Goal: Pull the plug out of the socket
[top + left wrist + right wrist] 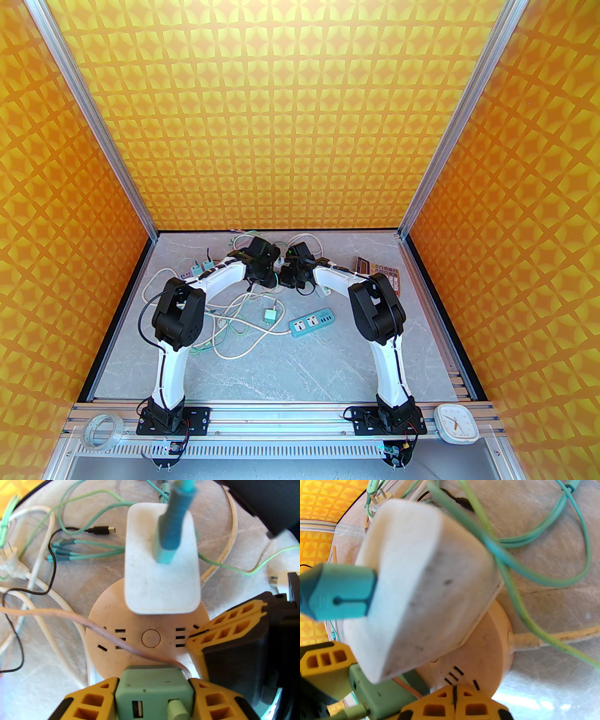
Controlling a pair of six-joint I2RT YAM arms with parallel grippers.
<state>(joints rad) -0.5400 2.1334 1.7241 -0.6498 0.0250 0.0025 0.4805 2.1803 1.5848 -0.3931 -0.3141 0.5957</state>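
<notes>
- Table [328, 365]: grey marbled top.
- Left arm [187, 309], right arm [375, 309]: both arched forward, wrists meeting over the round socket [140, 620].
- Cords [225, 328]: white and green tangle, left of the socket and nearer the arm bases. One brownish cord [70, 618] crosses the socket's face.
- Blue power strip [311, 324]: right of the socket, nearer the bases.
- Calculator [380, 275]: right of the socket.
- White charger [161, 578]: upright on the socket's far half, teal cable [173, 526] in its top.
- Green plug [154, 688]: at the socket's near edge, pinched on both sides by the left gripper [154, 698].
- Right gripper [454, 702]: fingers pressed together, tips at the socket's right rim.
</notes>
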